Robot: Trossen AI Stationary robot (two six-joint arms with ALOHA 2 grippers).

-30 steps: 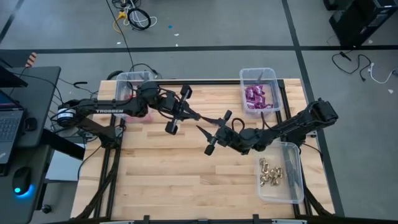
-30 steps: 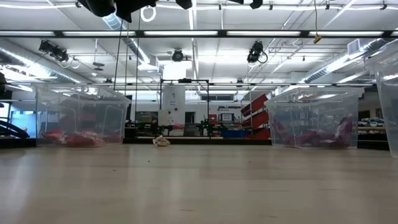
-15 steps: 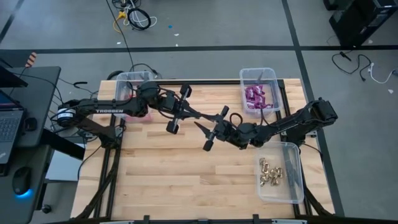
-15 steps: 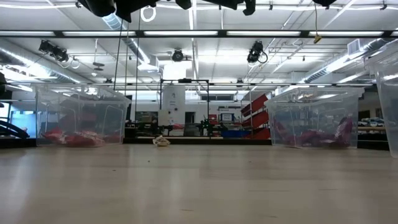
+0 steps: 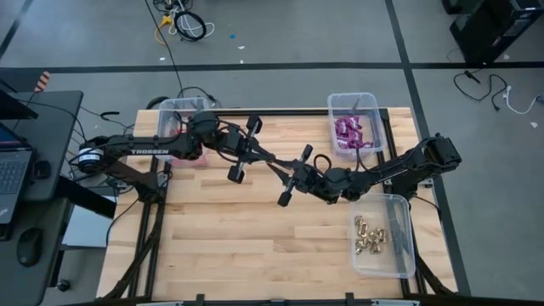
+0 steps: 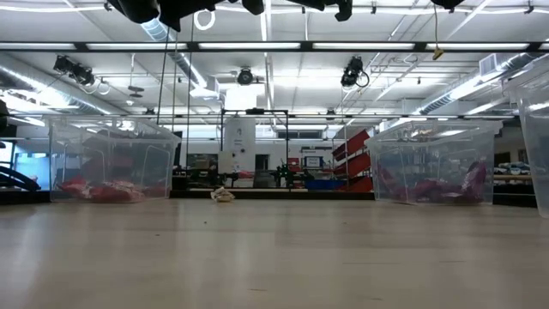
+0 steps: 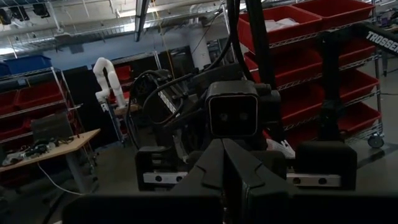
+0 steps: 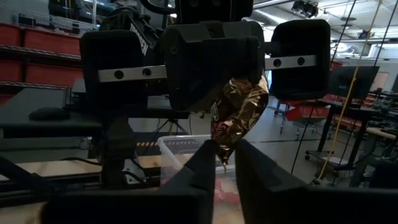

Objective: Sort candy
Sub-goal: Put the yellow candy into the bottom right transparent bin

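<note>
Handing over 1 gold candy in mid-air

My left gripper [image 5: 266, 155], jaws shut, holds the gold candy [image 8: 239, 114] above the bench [image 5: 246, 238]; my right gripper [image 5: 280, 172] narrows its jaws around it, likely to carry it binward.

On your wooden table [image 5: 238, 246] three clear bins sit: one [image 5: 174, 115] at the far left corner, one [image 5: 355, 106] at the far right, one [image 5: 399, 242] along the right edge.
</note>
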